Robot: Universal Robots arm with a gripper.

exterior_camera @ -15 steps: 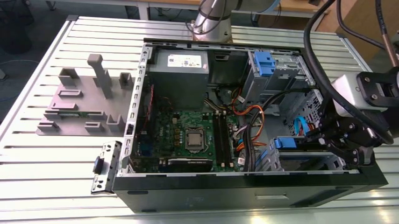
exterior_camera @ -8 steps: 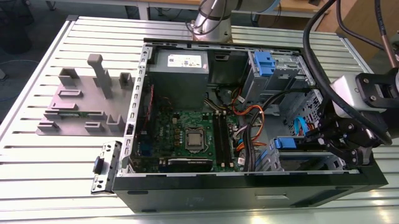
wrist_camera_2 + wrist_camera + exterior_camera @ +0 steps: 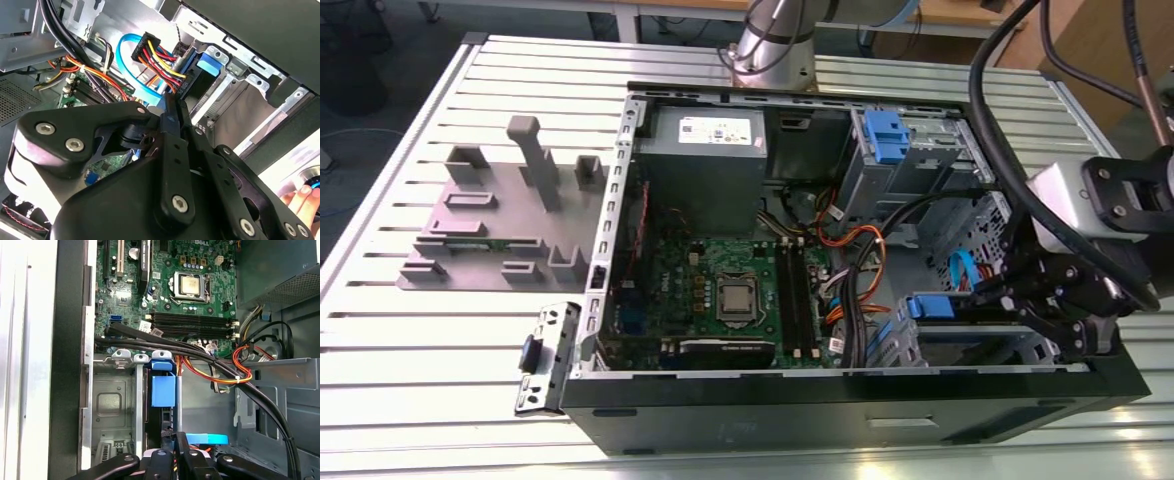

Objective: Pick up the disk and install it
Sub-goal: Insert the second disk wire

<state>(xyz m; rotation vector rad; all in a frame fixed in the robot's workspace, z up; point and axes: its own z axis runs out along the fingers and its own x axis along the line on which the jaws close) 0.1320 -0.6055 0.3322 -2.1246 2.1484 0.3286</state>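
The disk stands on edge in the lower drive bay of the open computer case [image 3: 607, 300]. Its blue caddy tab [image 3: 930, 306] [image 3: 163, 390] [image 3: 207, 65] points up out of the bay. My gripper [image 3: 1027, 305] [image 3: 169, 102] [image 3: 172, 442] hangs over the same bay, at the disk's cable end. Its fingers are drawn together into one thin tip, shut, right beside the caddy's edge. I cannot tell whether the tip touches the caddy. A black power plug with coloured wires [image 3: 150, 45] and a blue data cable [image 3: 127, 60] sit just past the tip.
A second blue-handled caddy [image 3: 886, 135] sits in the upper bay, beside the grey power supply [image 3: 704, 150]. Black cable bundles [image 3: 200, 357] cross above the motherboard [image 3: 190, 305]. A grey fixture [image 3: 494, 210] stands at the exterior view's left. A person's fingers [image 3: 295, 195] show near the case.
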